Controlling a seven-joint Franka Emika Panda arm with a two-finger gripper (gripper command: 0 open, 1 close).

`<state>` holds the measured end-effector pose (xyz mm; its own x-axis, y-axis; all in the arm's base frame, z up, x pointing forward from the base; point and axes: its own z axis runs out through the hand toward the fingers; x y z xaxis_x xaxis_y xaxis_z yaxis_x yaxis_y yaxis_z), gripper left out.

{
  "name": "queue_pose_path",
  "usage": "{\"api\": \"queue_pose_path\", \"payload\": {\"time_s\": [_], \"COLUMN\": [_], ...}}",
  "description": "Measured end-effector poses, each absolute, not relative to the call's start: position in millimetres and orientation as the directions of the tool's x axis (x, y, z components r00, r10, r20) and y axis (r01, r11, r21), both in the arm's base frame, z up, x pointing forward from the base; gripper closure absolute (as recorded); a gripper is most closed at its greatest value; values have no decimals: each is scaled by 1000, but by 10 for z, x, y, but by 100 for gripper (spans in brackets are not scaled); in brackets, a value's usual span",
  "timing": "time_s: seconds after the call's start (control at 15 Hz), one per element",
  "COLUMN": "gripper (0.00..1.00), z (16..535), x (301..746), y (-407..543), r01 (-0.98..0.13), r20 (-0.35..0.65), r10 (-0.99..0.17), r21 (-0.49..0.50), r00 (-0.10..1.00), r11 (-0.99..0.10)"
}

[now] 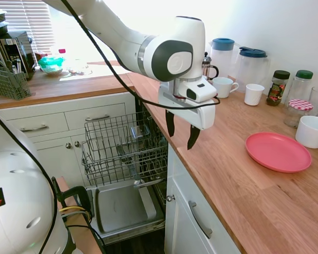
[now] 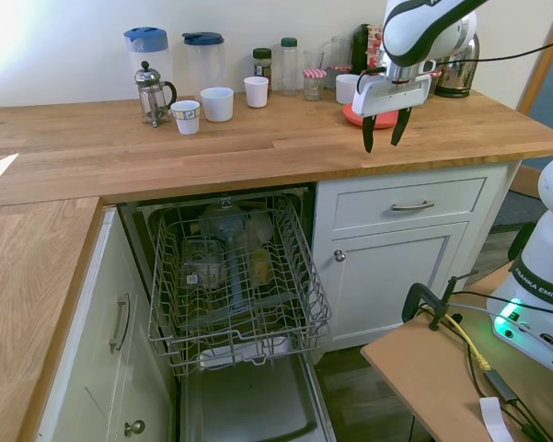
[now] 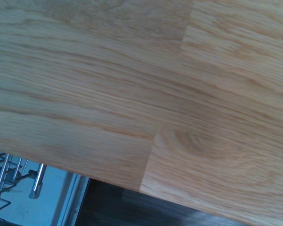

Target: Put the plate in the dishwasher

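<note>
Start at the left of the first exterior view: your dishwasher stands open under the counter, racks pulled out and the door dropped flat below them. Nothing pink in those racks, so the plate isn't loaded yet.

Moving to the middle of the frame, your hand hangs over the counter's front edge, fingers spread apart and pointing down, with nothing between them. The wrist view backs that up: only bare wood grain, with a sliver of rack in its lower left corner.

Now the right of the frame: the plate lies flat on the counter, well apart from your hand, with a white bowl just beside it at the far right edge. Behind, along the wall, stand mugs, jars and two pitchers.

So you're at the very start, I'd say. The plate is untouched. Still ahead of you: reach right to the plate, take it by the rim, carry it back left and slot it into a rack.
</note>
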<state>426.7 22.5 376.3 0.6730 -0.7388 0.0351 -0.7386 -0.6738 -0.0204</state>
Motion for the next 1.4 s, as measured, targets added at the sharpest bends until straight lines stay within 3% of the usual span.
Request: {"api": "queue_pose_path", "payload": {"time_s": [0.27, 0.67, 1.0, 1.4], "gripper": [0, 0, 0, 0], "z": [3809, 4313, 4211, 4209], "x": [4304, 4550, 4790, 4997], "y": [168, -470, -1165, -1942], "r01": [-750, -836, -891, -924], "r20": [42, 48, -33, -55], "r10": [-751, -842, -900, -941], "r21": [-33, -104, -158, -215], "r00": [659, 537, 435, 335], "r11": [-660, -539, -425, -317]}}
